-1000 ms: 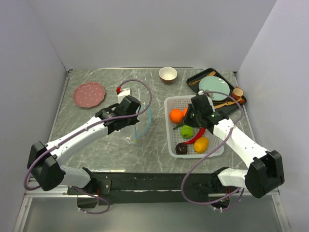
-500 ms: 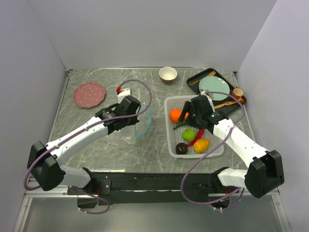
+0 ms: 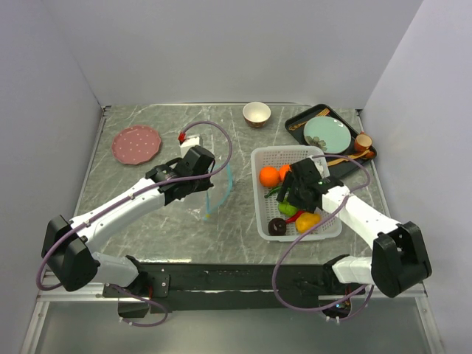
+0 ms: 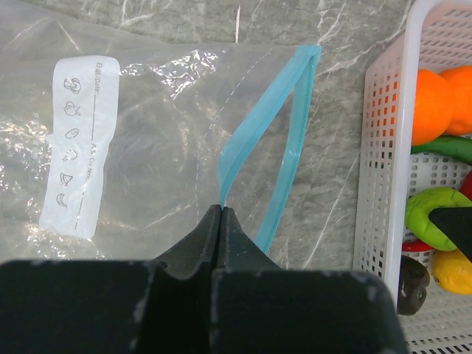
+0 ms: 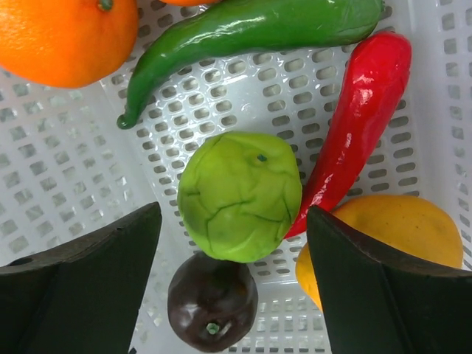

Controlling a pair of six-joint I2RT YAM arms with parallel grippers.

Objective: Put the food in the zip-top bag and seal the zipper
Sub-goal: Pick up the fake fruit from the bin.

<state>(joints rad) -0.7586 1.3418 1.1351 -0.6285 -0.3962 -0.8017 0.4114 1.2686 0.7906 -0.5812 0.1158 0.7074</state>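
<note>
My left gripper (image 4: pixel 221 209) is shut on the teal zipper (image 4: pixel 284 140) of the clear zip-top bag (image 4: pixel 147 147), holding its mouth (image 3: pixel 220 188) up beside the white basket (image 3: pixel 259 158). My right gripper (image 5: pixel 234 214) hangs open low in the basket (image 5: pixel 59 147), its fingers on either side of the green round fruit (image 5: pixel 240 193) without touching it. Around it lie an orange (image 5: pixel 66 37), a green chili (image 5: pixel 251 29), a red chili (image 5: pixel 354 110), a yellow-orange fruit (image 5: pixel 398 236) and a dark brown piece (image 5: pixel 212 301). The right arm hides much of the food in the top view.
A tan bowl (image 3: pixel 256 113) stands at the back. A pink plate (image 3: pixel 136 143) lies at the back left. A black tray (image 3: pixel 299 119) with a teal plate (image 3: pixel 327 133) and a small cup (image 3: pixel 363 140) sits at the back right. Walls enclose three sides.
The right gripper has opened wide and slid toward the near side of the basket, now over the green fruit. The left arm and bag have not moved.
</note>
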